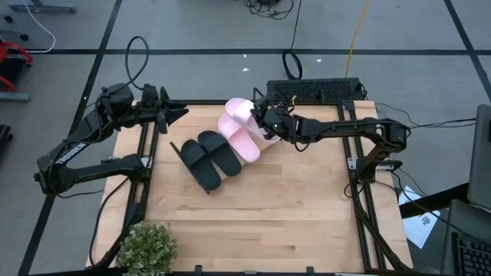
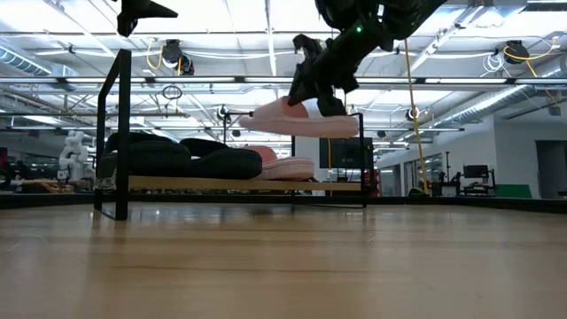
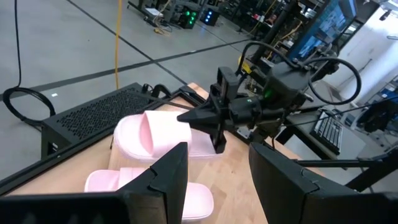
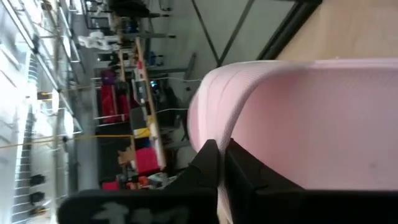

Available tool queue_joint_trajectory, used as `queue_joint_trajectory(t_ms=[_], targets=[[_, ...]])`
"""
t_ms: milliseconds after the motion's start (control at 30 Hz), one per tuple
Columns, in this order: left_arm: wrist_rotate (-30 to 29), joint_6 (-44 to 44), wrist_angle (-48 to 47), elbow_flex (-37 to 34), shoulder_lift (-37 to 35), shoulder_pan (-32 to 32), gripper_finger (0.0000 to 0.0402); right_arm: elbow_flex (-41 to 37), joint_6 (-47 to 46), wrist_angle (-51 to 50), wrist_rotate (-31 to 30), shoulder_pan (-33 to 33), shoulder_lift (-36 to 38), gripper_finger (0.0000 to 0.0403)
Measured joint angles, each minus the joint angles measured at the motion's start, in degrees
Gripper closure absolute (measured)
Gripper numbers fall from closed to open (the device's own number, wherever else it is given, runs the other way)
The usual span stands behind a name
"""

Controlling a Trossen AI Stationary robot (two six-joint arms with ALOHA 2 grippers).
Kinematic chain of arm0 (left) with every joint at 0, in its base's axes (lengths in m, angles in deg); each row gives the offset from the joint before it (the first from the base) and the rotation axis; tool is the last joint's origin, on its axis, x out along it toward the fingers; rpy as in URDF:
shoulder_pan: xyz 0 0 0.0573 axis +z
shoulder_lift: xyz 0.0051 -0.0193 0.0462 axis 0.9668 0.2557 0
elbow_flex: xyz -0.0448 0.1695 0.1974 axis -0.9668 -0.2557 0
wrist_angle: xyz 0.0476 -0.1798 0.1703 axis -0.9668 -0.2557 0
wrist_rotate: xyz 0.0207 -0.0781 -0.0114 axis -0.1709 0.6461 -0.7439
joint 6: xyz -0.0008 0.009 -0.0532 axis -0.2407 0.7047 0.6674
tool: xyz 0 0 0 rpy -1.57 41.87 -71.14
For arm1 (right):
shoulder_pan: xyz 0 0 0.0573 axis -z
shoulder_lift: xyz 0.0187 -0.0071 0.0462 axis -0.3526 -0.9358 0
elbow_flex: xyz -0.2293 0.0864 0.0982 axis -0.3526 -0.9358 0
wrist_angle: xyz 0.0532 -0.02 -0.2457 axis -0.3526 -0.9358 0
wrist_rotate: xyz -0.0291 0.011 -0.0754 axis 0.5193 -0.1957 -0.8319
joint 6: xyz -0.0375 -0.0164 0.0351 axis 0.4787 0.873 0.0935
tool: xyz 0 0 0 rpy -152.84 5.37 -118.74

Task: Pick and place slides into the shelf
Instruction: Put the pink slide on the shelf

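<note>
The right gripper (image 1: 262,115) (image 2: 315,90) is shut on one pale pink slide (image 1: 238,112) (image 2: 299,120), which is in the air over the far end of the shelf (image 2: 248,184). The second pink slide (image 1: 245,143) (image 2: 285,167) and the two black slides (image 1: 205,159) (image 2: 177,159) lie side by side on the shelf's slanted board. The left gripper (image 1: 179,115) (image 3: 217,163) hovers open above the table's far left part, pointing at the slides and touching nothing. My right gripper pinches the held pink slide by the edge of its wide strap (image 4: 211,118) between both fingers (image 4: 245,180). It comes from the table's right, slanting down. The slide (image 2: 306,124) is lifted clear of the shelf and sits about level below the fingers.
A potted plant (image 1: 146,247) stands at the table's near left corner. A black perforated box (image 1: 313,89) sits just past the far edge behind the right arm. The shelf's black wire frame (image 2: 121,133) stands upright. The bare tabletop (image 1: 284,207) spreads out on the near side.
</note>
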Motion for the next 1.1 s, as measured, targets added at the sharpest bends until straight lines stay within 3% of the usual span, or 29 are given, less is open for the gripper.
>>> queue_joint_trajectory(t_ms=[400, 800, 1100], targets=[[0.1, 0.7, 0.0, 0.0, 0.0, 0.0, 0.0236, 0.0, 0.9, -2.3, -1.4, 1.6, -0.1, 0.0402], [2.1, 2.7, -0.1, 0.0, 0.0, 0.0, 0.0236, 0.0, -3.1, 6.2, -2.4, 1.4, -7.7, 0.0402], [3.0, 4.4, -0.1, 0.0, 0.0, 0.0, 0.0236, 0.0, -0.6, 7.9, -4.9, 2.1, -8.3, 0.0402]])
